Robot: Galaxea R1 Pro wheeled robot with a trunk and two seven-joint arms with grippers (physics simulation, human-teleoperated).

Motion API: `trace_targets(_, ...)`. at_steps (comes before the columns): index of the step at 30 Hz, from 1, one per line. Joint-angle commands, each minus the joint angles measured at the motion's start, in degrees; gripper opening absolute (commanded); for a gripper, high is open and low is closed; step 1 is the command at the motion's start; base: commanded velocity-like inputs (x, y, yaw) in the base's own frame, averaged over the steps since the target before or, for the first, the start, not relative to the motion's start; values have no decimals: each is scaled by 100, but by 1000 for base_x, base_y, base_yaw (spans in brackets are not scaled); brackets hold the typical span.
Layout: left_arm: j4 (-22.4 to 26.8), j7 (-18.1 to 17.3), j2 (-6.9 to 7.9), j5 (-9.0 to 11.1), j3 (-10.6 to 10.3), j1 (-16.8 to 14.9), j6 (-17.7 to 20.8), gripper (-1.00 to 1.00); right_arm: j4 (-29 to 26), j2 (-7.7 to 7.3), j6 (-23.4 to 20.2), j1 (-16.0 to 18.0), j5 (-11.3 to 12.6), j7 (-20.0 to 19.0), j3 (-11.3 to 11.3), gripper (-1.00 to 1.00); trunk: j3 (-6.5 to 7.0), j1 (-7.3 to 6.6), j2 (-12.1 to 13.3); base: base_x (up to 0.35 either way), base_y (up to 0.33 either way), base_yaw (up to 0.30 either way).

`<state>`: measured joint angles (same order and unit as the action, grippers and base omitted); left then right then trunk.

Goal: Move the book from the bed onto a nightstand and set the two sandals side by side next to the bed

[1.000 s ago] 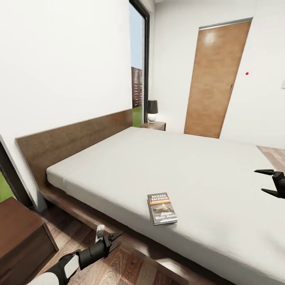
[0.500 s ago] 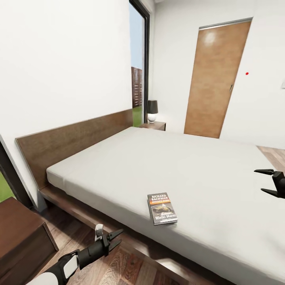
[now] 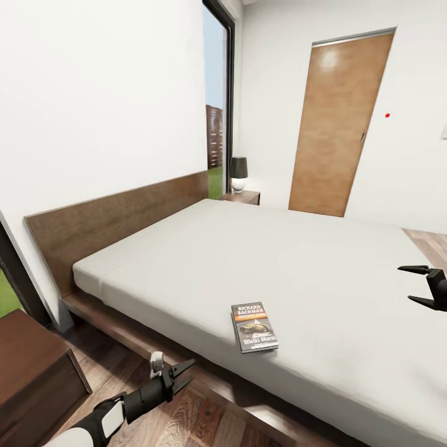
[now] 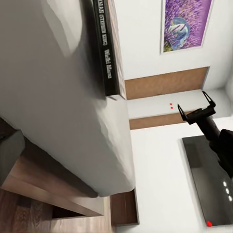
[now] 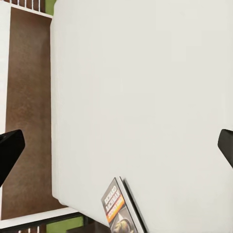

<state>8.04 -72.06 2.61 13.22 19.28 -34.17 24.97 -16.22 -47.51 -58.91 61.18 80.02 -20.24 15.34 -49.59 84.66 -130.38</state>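
A paperback book (image 3: pixel 254 327) with white "Richard Bachman" lettering lies flat on the grey mattress of the bed (image 3: pixel 261 261), close to the near edge, its spine showing in the left wrist view (image 4: pixel 104 46). The left gripper (image 3: pixel 176 374) hovers low over the wood-plank floor (image 3: pixel 186 422) beside the bed frame, fingers apart and holding nothing. The right gripper (image 3: pixel 423 285) hangs above the mattress (well apart from the book), jaws spread wide and empty. One nightstand (image 3: pixel 34 372) stands at the near side, another (image 3: pixel 242 197) at the far side carrying a small lamp (image 3: pixel 239 174).
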Motion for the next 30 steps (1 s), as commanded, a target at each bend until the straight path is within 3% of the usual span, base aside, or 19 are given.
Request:
trace_targets(1, -5, -10, 0, 47, -26, -2, 62, 100, 5, -4, -4, 8, -33, -59, 31, 100, -6, -1, -3, 0, 0, 0)
trace_targets(30, -83, -17, -1, 67, -12, -2, -9, 100, -4, -21, -13, 8, -34, -59, 14, 100, -6, -1, -3, 0, 0, 0)
